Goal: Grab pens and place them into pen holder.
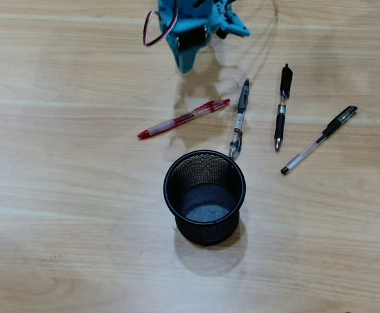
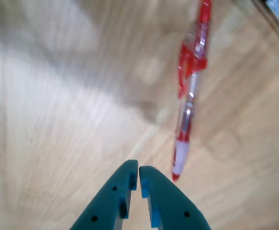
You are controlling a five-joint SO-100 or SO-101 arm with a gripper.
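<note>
On the wooden desk point(image 1: 59, 195), the red pen with a clear barrel point(image 1: 183, 119) lies left of three darker pens, above the round black mesh holder point(image 1: 204, 195). The teal jaws are closed and empty; they should open wide, then straddle its middle.

Four slim pens (red point(image 1: 184, 119), grey-clear point(image 1: 239, 119), black-silver point(image 1: 282, 107), black-capped clear point(image 1: 319, 139)) lying flat behind upright, empty black wire-mesh pen holder point(image 1: 204, 197).

You could not read any text, brand, number or sign in either view; any print on the pens was too small.
</note>
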